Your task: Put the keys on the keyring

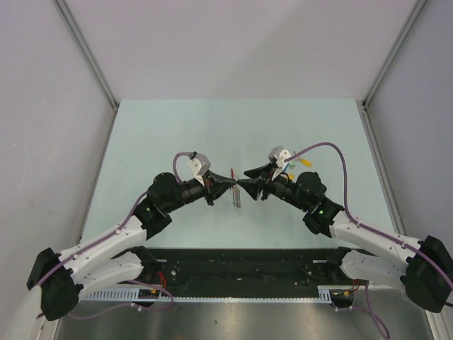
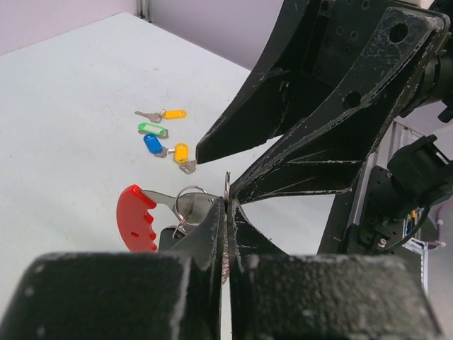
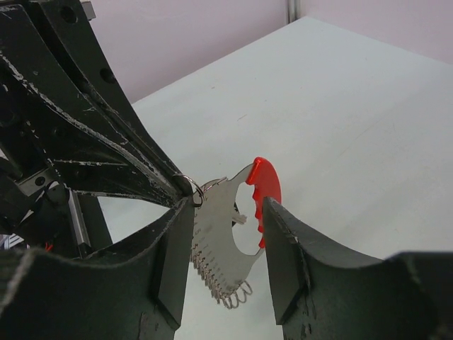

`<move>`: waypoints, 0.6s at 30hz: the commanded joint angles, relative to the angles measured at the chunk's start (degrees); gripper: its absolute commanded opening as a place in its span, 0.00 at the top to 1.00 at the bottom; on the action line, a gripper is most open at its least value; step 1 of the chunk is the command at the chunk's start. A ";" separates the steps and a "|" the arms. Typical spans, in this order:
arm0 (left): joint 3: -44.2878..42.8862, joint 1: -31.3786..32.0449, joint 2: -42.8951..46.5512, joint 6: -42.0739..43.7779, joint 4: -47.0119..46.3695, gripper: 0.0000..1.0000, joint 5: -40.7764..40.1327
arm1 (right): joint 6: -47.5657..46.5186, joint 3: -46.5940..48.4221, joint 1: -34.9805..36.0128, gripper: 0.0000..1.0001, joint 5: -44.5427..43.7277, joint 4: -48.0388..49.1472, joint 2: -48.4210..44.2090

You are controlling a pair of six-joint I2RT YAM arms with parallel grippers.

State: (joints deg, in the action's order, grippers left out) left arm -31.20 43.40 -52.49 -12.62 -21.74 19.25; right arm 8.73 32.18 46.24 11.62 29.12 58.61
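Evidently mid-handover, the keyring (image 3: 233,219) hangs above the table (image 2: 71,71), pinched in the left gripper (image 2: 226,212) while the right gripper (image 3: 230,205), jaws half-spread, has one fingertip at its metal ring; next, probably, one arm must fetch the keys (image 2: 164,134).

Left arm (image 1: 106,248) and right arm (image 1: 368,237) angle inward, tips nearly meeting: left end effector (image 1: 232,182) pinched closed; right end effector (image 1: 245,184) with fingers parted.

No legible text or markings
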 commanded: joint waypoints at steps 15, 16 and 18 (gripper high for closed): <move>-2.11 1.69 -0.42 -0.74 -2.26 0.98 -1.05 | -1.44 2.36 0.87 0.57 -2.91 3.22 -0.08; -2.11 1.78 -0.33 -0.82 -2.26 0.98 -1.05 | -1.61 2.36 0.87 0.57 -2.92 3.05 0.01; -2.20 1.78 0.02 -0.91 -2.26 0.98 -1.23 | -2.48 2.36 1.48 0.57 -3.27 2.43 0.45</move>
State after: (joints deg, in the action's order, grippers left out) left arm -31.20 44.56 -53.36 -12.62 -21.69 18.13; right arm 8.45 32.18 46.87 9.89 29.52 58.61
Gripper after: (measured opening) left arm 0.023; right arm 0.432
